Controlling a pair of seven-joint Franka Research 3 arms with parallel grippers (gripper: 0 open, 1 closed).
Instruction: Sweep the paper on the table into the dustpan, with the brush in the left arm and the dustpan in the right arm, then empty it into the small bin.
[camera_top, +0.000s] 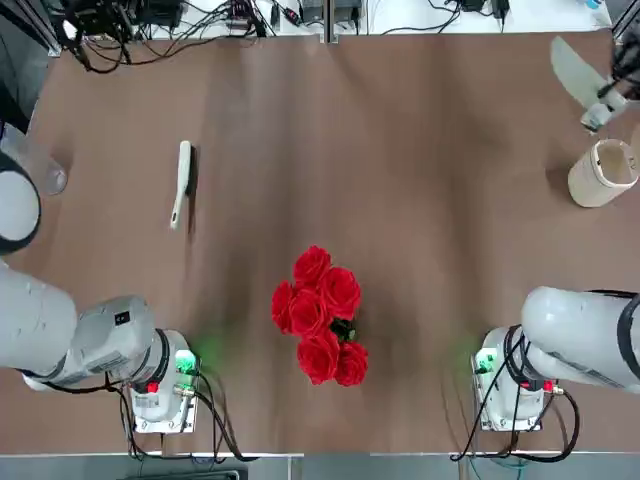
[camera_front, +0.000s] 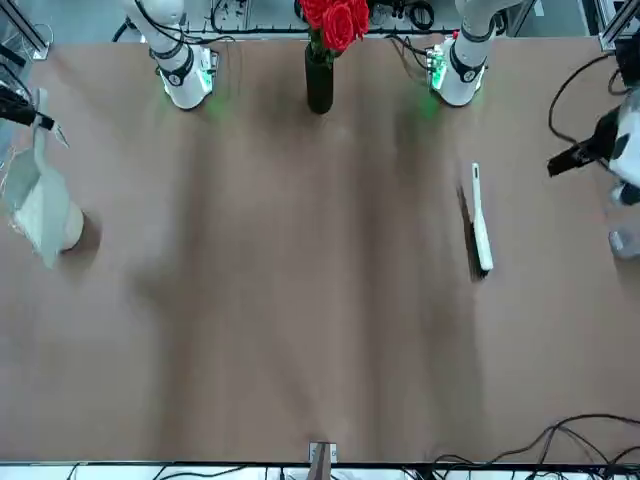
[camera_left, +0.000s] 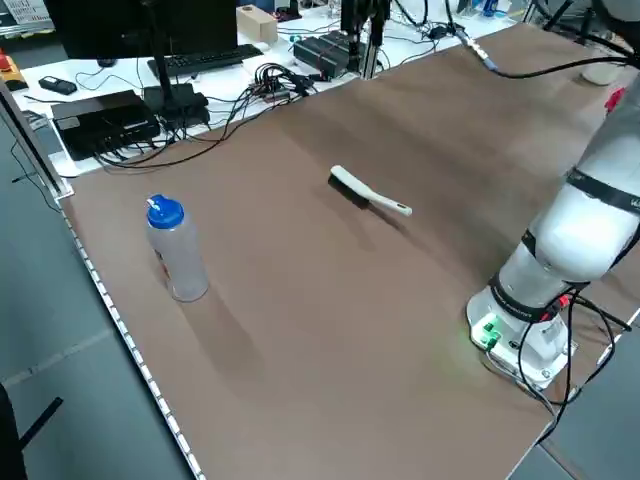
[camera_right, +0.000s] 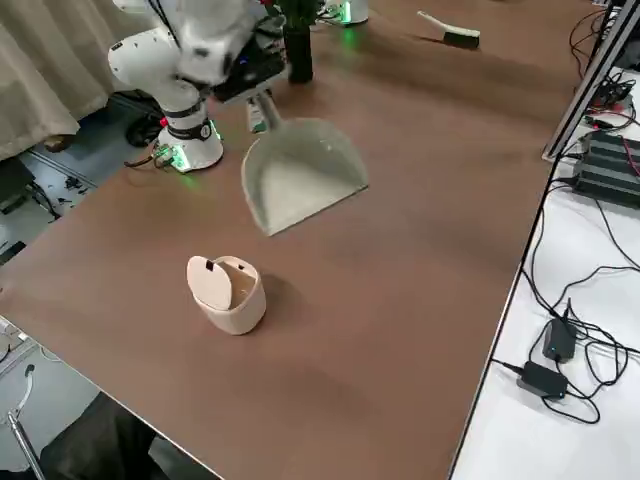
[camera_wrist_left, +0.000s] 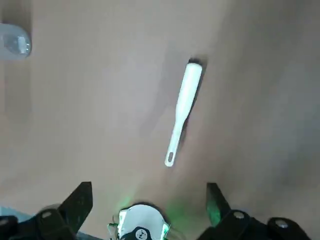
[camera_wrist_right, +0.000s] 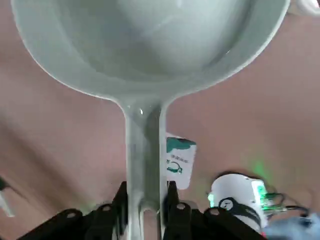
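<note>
Dustpan (camera_wrist_right: 145, 60) pinched in right hand (camera_wrist_right: 145, 200); left hand (camera_wrist_left: 150, 210) spread above brush (camera_wrist_left: 182, 112).

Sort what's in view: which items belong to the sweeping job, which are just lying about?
Job: dustpan, gripped by the right tool beside the small bin; brush lying on the table, left tool open above it.
Bystanders: red roses, clear bottle.

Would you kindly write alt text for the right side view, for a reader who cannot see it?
The right arm's tool holds a pale dustpan by its handle, lifted above the brown table. A small cream bin stands nearer the camera. A brush lies at the far end.
</note>
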